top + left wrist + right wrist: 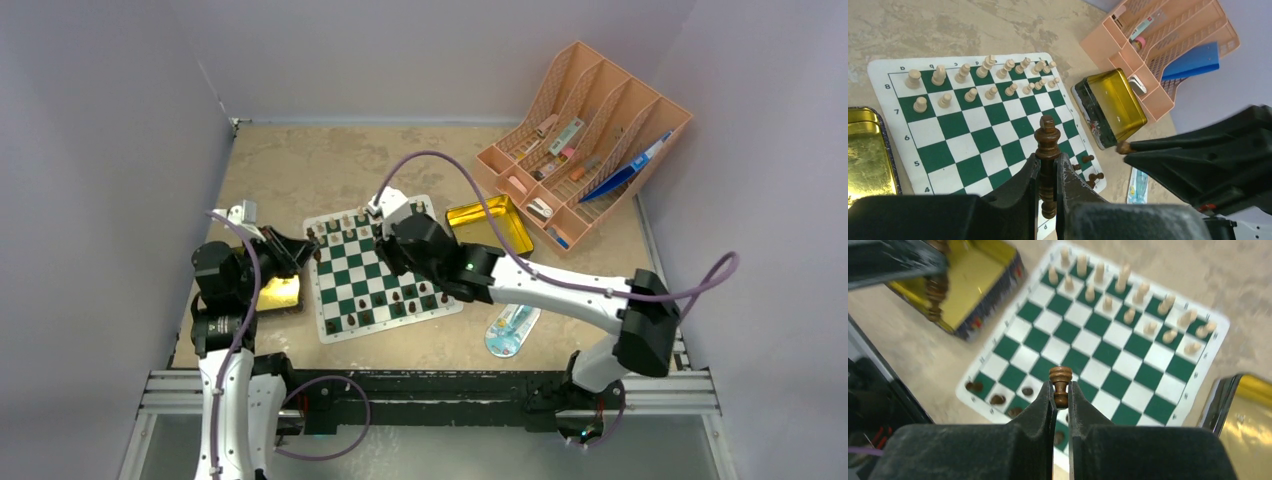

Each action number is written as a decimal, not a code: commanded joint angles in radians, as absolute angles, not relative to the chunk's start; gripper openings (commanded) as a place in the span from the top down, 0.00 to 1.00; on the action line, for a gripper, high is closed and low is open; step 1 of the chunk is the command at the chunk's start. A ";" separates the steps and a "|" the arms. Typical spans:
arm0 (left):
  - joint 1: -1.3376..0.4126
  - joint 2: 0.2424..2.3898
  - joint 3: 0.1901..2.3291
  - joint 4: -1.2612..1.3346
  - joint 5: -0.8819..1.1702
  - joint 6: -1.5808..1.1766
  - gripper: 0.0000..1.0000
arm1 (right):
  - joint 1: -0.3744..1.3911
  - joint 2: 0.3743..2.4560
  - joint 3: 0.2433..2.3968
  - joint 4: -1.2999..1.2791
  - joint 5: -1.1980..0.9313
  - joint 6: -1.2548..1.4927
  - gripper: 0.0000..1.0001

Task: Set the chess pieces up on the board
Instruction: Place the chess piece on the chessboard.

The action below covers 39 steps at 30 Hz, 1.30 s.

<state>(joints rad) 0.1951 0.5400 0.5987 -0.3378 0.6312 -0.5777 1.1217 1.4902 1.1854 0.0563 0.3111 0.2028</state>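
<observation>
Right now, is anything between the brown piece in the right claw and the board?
Nothing visible. The brown piece in the right claw hangs above the board, bare squares showing around it; other brown pieces stand aside.

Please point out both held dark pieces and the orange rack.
Left arm's dark piece point(1047, 140): left wrist view, upper body.
Right arm's dark piece point(1060, 374): right wrist view, head.
Orange rack point(553, 95): top view, outer wall.

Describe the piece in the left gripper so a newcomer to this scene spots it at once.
Find the flat green-and-white checked chess board mat; the left gripper is at its left edge. Clamped between its black fingers is a tall dark brown turned-wood chess piece with a knobbed top, taller than the short dark brown pawn in the right gripper.
</observation>
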 commanded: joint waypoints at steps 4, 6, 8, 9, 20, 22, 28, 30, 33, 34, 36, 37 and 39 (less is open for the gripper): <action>0.184 0.490 0.558 -0.254 0.675 -0.453 1.00 | 1.036 1.670 1.445 -0.434 0.208 0.248 1.00; 0.180 0.482 0.561 -0.262 0.667 -0.453 1.00 | 1.007 1.714 1.482 -0.480 0.185 0.233 1.00; 0.178 0.477 0.562 -0.265 0.659 -0.460 1.00 | 0.981 1.748 1.507 -0.510 0.157 0.219 1.00; 0.178 0.475 0.564 -0.270 0.652 -0.460 1.00 | 0.971 1.765 1.515 -0.524 0.144 0.209 0.99; 0.178 0.492 0.593 -0.331 0.560 -0.479 1.00 | 0.909 1.984 1.635 -0.613 0.129 0.143 0.97; 0.177 0.489 0.595 -0.337 0.549 -0.479 1.00 | 0.905 2.013 1.649 -0.615 0.127 0.140 0.96; 0.179 0.482 0.598 -0.347 0.533 -0.478 1.00 | 0.897 2.084 1.689 -0.601 0.115 0.129 0.93; 0.179 0.483 0.598 -0.348 0.532 -0.479 1.00 | 0.895 2.117 1.710 -0.613 0.118 0.127 0.90; 0.178 0.486 0.600 -0.352 0.521 -0.486 1.00 | 0.894 2.148 1.734 -0.618 0.117 0.119 0.87; 0.178 0.486 0.600 -0.352 0.520 -0.486 1.00 | 0.894 2.155 1.742 -0.621 0.115 0.120 0.85; 0.178 0.487 0.600 -0.353 0.521 -0.486 1.00 | 0.894 2.161 1.750 -0.621 0.115 0.122 0.78; 0.178 0.486 0.600 -0.351 0.522 -0.486 1.00 | 0.894 2.160 1.751 -0.619 0.115 0.123 0.75; 0.178 0.486 0.600 -0.352 0.522 -0.485 1.00 | 0.893 2.151 1.745 -0.608 0.118 0.124 0.72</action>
<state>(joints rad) 0.1818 0.4908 0.5533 -0.3836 0.5289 -0.4870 0.8986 2.1666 1.7149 -0.6003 0.1307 0.1329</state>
